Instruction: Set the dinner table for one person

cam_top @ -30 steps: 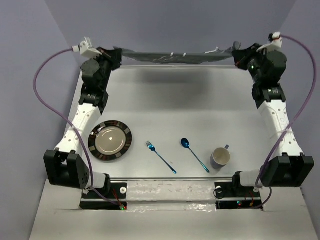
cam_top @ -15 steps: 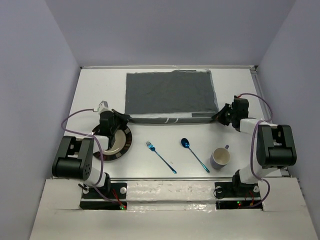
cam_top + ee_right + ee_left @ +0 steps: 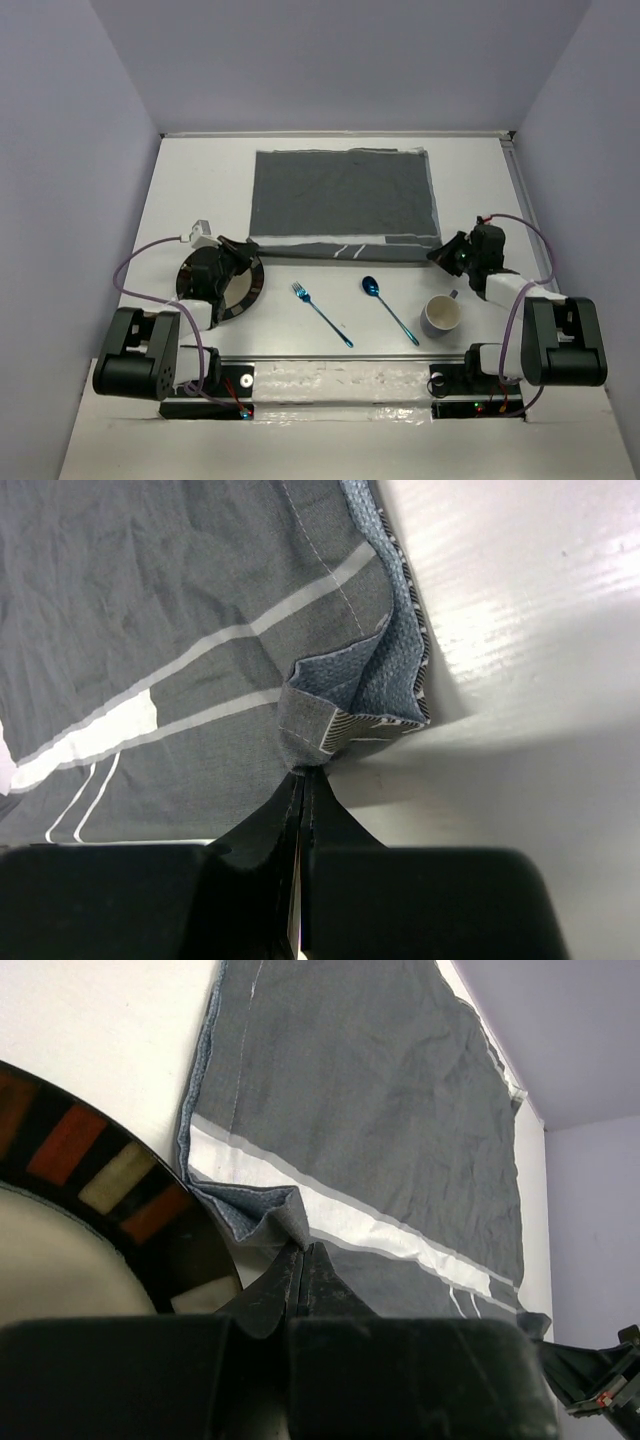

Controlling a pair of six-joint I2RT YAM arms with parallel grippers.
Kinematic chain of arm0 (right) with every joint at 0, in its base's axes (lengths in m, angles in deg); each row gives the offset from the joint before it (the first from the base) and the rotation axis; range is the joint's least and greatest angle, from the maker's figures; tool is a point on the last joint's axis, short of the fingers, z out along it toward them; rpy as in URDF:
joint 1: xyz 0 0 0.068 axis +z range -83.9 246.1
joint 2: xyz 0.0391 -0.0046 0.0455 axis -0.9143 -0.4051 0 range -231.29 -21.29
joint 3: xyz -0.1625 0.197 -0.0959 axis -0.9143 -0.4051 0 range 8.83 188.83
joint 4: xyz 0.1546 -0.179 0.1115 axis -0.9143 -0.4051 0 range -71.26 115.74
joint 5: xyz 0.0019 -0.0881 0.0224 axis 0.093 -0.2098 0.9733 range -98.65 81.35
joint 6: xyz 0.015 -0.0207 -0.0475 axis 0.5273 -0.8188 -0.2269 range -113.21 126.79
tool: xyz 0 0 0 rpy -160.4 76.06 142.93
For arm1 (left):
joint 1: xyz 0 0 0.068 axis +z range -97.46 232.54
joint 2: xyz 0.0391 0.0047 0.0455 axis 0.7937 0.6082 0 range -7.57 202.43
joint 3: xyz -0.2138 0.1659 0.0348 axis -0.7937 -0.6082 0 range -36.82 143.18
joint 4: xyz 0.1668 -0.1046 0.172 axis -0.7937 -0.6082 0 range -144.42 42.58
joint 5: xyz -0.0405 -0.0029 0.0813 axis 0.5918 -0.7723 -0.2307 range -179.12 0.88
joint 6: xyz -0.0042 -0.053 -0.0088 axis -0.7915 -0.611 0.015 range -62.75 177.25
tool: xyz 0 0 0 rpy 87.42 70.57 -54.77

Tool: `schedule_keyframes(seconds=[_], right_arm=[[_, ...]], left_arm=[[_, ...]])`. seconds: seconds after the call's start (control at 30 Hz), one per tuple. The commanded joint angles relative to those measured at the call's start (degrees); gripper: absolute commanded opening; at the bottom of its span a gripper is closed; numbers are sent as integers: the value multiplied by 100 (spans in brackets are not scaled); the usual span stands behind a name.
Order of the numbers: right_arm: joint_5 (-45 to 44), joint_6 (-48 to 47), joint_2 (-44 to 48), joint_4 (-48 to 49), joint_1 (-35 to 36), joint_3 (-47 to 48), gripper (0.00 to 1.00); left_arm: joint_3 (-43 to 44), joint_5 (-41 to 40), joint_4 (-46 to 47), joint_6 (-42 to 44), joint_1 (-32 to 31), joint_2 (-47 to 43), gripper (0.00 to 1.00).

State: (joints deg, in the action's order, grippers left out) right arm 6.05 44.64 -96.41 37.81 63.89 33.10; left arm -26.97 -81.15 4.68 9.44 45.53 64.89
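Observation:
A grey placemat with pale stripes lies flat on the white dinner table. My left gripper is shut on its near left corner, right over the rim of the plate. My right gripper is shut on its near right corner, which is folded up. A blue fork, a blue spoon and a mug lie in a row near the front edge.
The plate has a dark rim with coloured blocks and sits partly under my left gripper. Purple cables loop from both wrists. Grey walls stand close on the left, right and back.
Both grippers have brought the placemat down from high at the back and pulled it toward the front; it now lies spread flat, its near edge closer to the cutlery.

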Motion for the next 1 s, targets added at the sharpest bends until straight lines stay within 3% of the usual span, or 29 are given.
schedule_keyframes(seconds=[0.0, 0.13, 0.2, 0.23, 0.3, 0.33, 0.37, 0.43, 0.5, 0.67, 0.8, 0.9, 0.97], right_arm=[[-239, -32, 286, 234, -51, -203, 1], [-239, -58, 313, 208, -51, -213, 12], [-257, -67, 365, 164, -51, -177, 20], [-274, -84, 461, 85, -51, -160, 32], [-370, -128, 602, -56, -51, -64, 54], [-423, -163, 820, -222, -51, -19, 60], [-528, -259, 944, -336, -51, 51, 65], [-512, -348, 1190, -583, -51, 322, 76], [-346, -410, 1595, -890, -51, 481, 79], [-81, -331, 2141, -1119, 457, 911, 79], [-879, -120, 1984, -971, 2169, 1167, 79], [-1826, 109, 1257, -358, 3837, 1553, 77], [-2171, 135, 790, -180, 4376, 1816, 75]], left_arm=[[-211, 20, 380, 150, 59, -312, 0], [-369, 73, 363, 88, 59, -575, 0], [-457, 108, 328, 70, 59, -768, 9], [-483, 109, 258, 62, 59, -839, 24], [-536, 109, 118, 44, 59, -1128, 39], [-545, 109, 30, 18, 59, -1251, 48], [-493, 100, -58, 18, 59, -1540, 70], [-353, 91, -539, 78, 59, -1901, 81], [-20, 21, -918, 175, 59, -2516, 99], [824, -128, -2211, 491, 59, -3754, 99], [1685, -278, -3116, 1009, 59, -4231, 99], [2757, -331, -3897, 1642, 59, -4337, 99], [3144, -366, -4180, 2002, 59, -4346, 99]])
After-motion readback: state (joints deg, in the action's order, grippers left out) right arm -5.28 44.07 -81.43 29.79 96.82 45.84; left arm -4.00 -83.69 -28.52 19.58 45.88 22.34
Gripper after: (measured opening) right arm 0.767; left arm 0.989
